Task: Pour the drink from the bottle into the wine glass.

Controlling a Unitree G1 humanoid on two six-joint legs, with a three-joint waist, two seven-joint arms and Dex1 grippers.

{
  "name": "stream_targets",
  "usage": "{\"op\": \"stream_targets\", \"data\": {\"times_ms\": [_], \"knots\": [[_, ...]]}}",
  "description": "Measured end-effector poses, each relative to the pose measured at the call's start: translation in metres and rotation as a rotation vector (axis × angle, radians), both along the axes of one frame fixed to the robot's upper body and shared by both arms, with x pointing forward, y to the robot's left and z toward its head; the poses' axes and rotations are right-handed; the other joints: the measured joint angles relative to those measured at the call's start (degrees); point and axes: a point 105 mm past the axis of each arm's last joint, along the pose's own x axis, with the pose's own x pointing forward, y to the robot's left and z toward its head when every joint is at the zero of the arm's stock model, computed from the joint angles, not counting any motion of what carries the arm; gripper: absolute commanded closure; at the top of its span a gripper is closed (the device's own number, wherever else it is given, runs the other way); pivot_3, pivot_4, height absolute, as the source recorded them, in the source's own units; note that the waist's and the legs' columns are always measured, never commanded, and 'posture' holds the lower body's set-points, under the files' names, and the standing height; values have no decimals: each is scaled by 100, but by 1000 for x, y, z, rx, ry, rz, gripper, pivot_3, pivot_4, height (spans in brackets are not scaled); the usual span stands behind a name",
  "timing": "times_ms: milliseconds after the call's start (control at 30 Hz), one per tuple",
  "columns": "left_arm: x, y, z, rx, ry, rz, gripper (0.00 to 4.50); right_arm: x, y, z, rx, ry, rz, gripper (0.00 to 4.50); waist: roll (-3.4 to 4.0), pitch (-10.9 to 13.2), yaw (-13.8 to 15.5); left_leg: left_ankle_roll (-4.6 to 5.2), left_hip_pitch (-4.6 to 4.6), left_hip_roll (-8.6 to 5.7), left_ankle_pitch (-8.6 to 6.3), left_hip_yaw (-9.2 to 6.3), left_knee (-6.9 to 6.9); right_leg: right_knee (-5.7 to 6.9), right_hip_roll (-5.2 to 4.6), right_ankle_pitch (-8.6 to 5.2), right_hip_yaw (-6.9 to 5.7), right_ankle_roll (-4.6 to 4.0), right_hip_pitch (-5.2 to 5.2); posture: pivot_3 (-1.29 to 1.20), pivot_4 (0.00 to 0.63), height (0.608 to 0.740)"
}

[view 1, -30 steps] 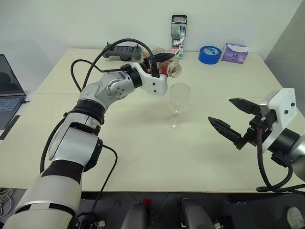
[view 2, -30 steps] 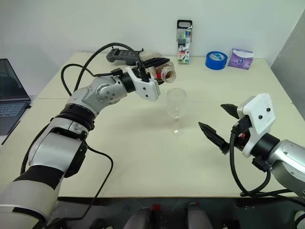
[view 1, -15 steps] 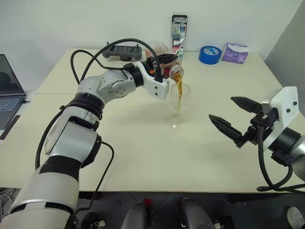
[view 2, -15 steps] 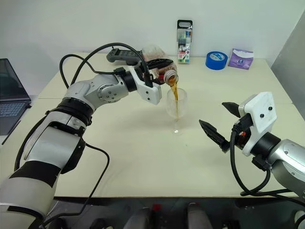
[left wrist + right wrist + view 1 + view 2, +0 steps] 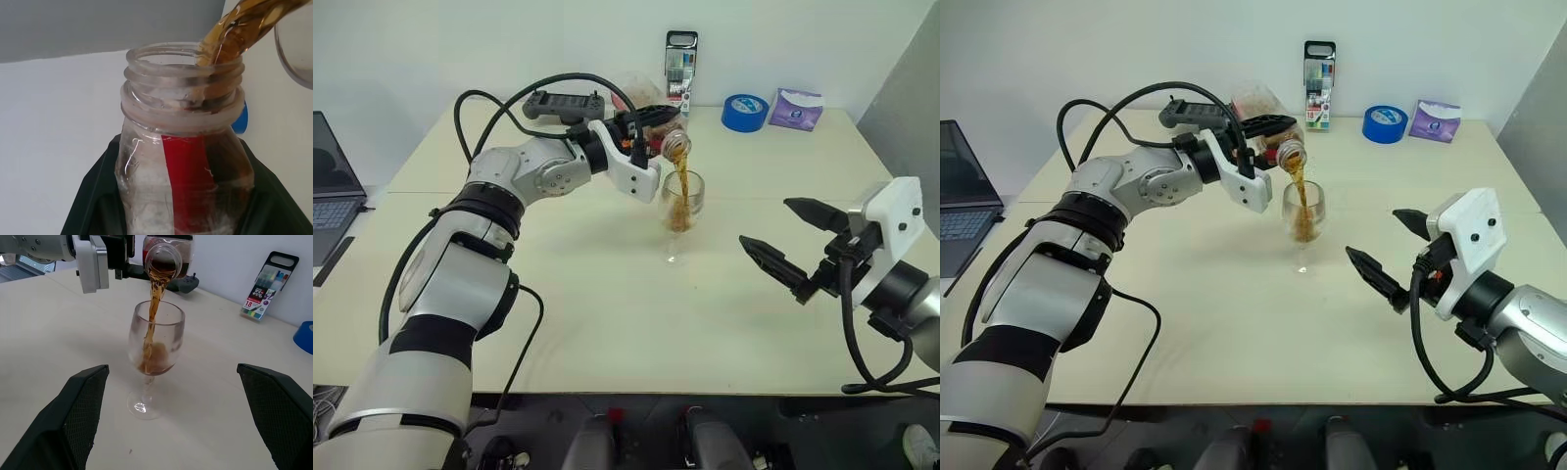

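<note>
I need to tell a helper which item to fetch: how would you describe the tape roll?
Look along the table's far edge by the wall. Right of the upright marker pack lies the tape roll, with a purple tissue pack beyond it. It's the blue ring there.

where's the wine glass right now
In the head views the wine glass stands upright near the table's middle, directly under the tilted bottle held by the left gripper, with the open right gripper off to its right.
</note>
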Motion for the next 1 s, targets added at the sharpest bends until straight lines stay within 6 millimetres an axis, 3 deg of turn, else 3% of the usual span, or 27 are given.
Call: {"op": "stream_targets", "data": {"times_ms": [333, 1000], "knots": [[5, 10, -6, 30, -2, 44, 2554, 0, 1, 1, 7, -4, 6, 0, 0, 0, -1, 0, 0, 0, 0, 1, 1, 1, 0, 0, -1, 0, 0, 0, 150, 740], [6, 10, -5, 27, -9, 44, 2554, 1, 2, -1, 8, 4, 8, 0, 0, 0, 1, 0, -2, 0, 0, 3, 7, 4, 0, 0, -1, 0, 0, 0, 150, 740]]}}
